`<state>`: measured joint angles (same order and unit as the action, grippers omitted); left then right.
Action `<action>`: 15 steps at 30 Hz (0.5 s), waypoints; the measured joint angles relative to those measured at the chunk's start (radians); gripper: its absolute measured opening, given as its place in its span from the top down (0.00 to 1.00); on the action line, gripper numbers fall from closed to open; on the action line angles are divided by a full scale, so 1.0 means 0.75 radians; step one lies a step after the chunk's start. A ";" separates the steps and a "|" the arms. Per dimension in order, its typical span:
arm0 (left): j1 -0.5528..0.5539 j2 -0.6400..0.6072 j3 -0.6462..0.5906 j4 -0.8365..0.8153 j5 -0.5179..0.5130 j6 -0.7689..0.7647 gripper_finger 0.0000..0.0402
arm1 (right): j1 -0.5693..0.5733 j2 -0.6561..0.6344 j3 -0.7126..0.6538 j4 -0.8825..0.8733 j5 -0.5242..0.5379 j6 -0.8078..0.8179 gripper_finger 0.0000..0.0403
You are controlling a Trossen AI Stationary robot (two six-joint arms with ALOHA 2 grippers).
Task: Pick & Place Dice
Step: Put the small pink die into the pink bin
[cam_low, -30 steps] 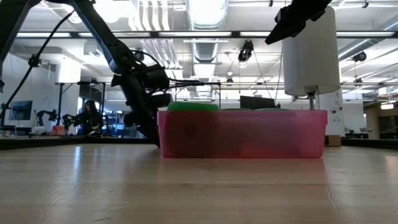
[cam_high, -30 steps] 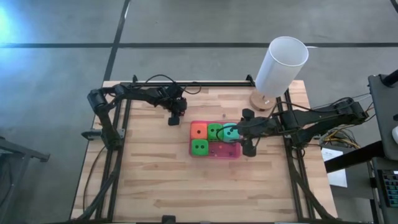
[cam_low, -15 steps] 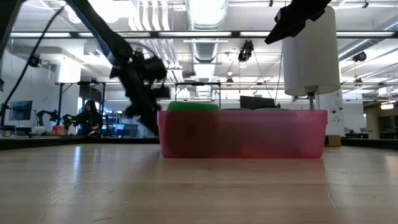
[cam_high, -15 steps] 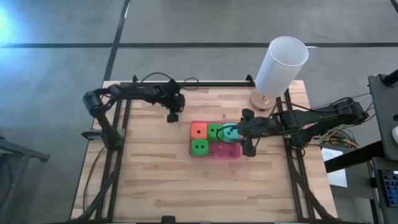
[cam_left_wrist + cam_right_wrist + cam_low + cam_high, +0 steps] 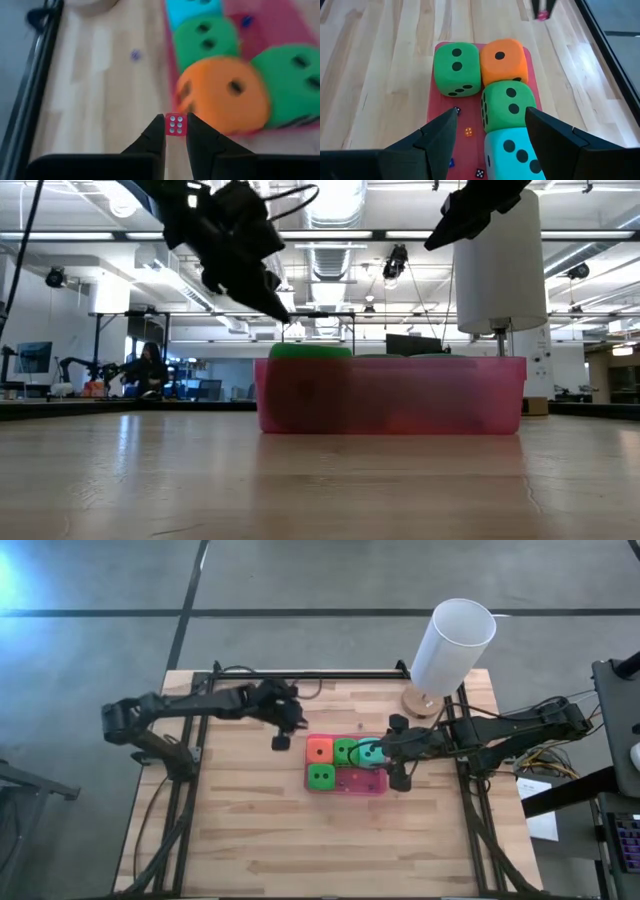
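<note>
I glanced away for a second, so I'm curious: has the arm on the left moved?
Yes. The left end effector has swung toward the pink pad and risen, pinching a tiny red die.

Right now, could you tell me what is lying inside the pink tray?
The pink tray holds the orange die, two green dice, the teal die, and tiny dice; anything beneath them is hidden.

Two bright green dice [image 5: 456, 67], one orange die [image 5: 503, 60], one teal die [image 5: 512, 152]. One pink pad [image 5: 432, 107]. One tall white cylinder [image 5: 452, 645]. One tiny red die [image 5: 175, 125]. At least four other tiny dice [image 5: 468, 132] on the pad.
</note>
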<state>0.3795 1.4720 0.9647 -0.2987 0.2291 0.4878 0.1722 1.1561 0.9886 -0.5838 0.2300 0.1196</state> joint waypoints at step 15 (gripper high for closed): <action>-0.353 0.074 0.015 0.324 0.000 -0.315 0.87 | 0.000 0.144 -0.067 0.259 0.001 -0.166 0.43</action>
<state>0.1145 1.5277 0.9761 -0.0560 0.2291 0.2514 0.1722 1.2642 0.9386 -0.3898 0.2306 -0.0048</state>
